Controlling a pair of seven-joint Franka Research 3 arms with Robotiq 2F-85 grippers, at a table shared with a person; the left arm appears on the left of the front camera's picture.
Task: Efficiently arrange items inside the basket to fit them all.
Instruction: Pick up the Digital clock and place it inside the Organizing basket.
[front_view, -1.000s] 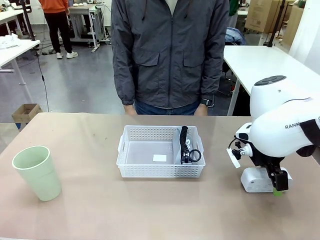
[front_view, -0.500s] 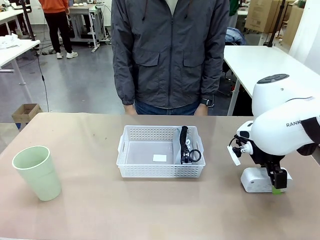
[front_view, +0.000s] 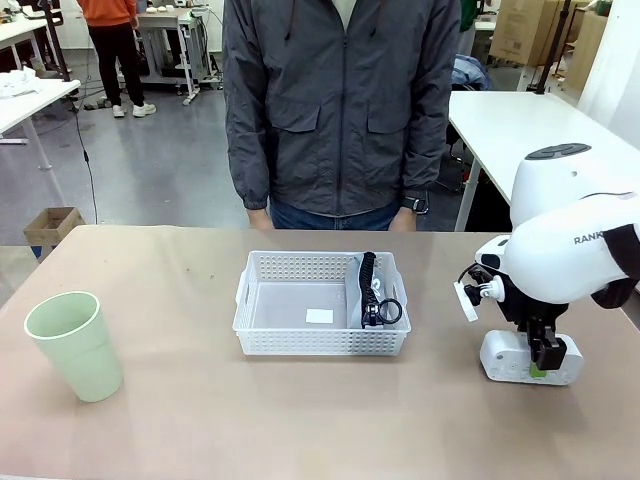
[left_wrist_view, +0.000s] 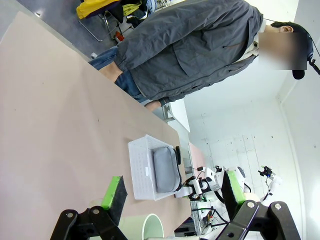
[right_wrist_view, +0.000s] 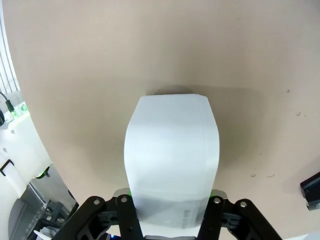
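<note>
r gripper (front_view: 541, 362) is down over the white device (front_view: 503, 360) at the table's (front_view: 300, 420) right side, well apart from the basket (front_view: 320, 262) – wrist cam shows its green pads snug vs both sides of the device, so it looks clamped on it w/ the device flat on the table. l gripper (left_wrist_view: 172, 192) hangs spread wide, nothing btwn its pads. grey pouch (left_wrist_view: 165, 170) lies in the basket's right end w/ its black strap on top, pale green cup (front_view: 72, 345) upright far left – person (front_view: 340, 100) stands at the far edge
</note>
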